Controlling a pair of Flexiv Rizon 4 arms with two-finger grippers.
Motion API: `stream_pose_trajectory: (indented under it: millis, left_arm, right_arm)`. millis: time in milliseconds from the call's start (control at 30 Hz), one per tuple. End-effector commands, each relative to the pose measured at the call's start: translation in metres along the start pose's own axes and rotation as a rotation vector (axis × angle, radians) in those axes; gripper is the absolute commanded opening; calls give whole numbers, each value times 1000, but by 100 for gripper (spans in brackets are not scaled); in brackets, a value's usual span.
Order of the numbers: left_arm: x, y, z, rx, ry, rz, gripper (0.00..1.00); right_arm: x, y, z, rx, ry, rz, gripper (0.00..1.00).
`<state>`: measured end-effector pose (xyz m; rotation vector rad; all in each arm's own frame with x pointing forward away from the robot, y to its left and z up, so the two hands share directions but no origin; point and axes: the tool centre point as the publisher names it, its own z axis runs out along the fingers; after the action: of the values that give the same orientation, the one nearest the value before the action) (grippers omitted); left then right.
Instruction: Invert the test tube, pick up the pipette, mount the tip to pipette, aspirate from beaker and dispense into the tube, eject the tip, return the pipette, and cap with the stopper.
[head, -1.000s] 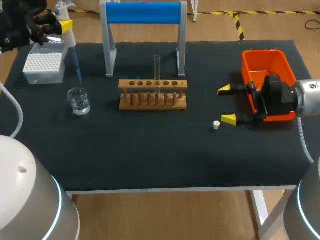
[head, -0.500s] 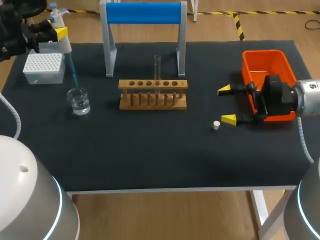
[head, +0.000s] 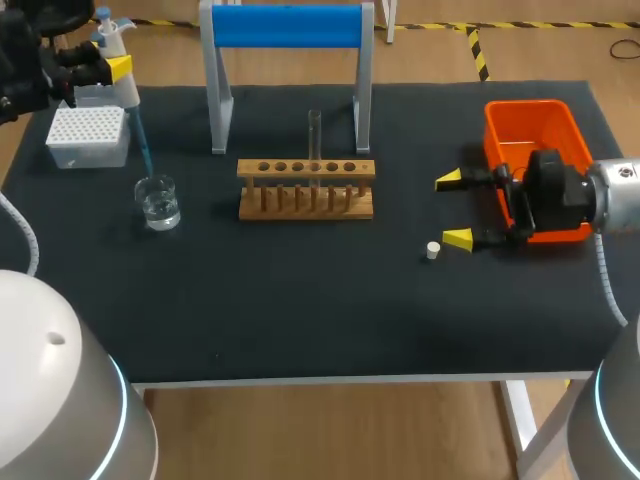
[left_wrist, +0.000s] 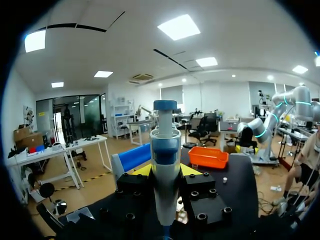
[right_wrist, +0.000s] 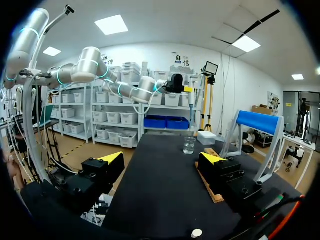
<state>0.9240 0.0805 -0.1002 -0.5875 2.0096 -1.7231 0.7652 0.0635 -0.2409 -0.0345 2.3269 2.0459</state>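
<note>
Pipette (head: 128, 90), a white-and-blue plastic barrel, stands slightly tilted, clamped in the left pincer (head: 112, 68) over the tabletop's (head: 300, 300) far left corner. Its slim blue tip (head: 143, 150) points down toward the glass beaker (head: 158, 203). The right pincer (head: 455, 210) gapes beside the orange bin (head: 520, 105), with the white stopper (head: 432, 250) close by.

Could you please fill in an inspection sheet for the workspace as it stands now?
Surface: black table mat, flat.
Job's things: white pipette with blue tip over clear glass beaker; glass test tube upright in wooden rack; white tip box; small white stopper lying loose; orange bin; blue-barred stand.
Clutter: nothing seen.
Grippers: left gripper shut on pipette; right gripper open, stopper beside one fingertip, untouched.
Cables: grey hose trailing from right arm.
Surroundings: nothing seen over the table.
</note>
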Motion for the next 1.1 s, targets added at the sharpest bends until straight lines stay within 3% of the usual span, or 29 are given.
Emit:
stream_pose_trajectory:
  millis: [33, 467, 1100]
  left_arm:
    - [1, 0, 0, 1, -4, 1, 0]
    - [1, 0, 0, 1, -4, 1, 0]
    - [1, 0, 0, 1, -4, 1, 0]
  right_arm:
    - [1, 0, -1, 1, 0, 0, 100]
    - [1, 0, -1, 1, 0, 0, 100]
    - [0, 4, 115, 144, -59, 8, 100]
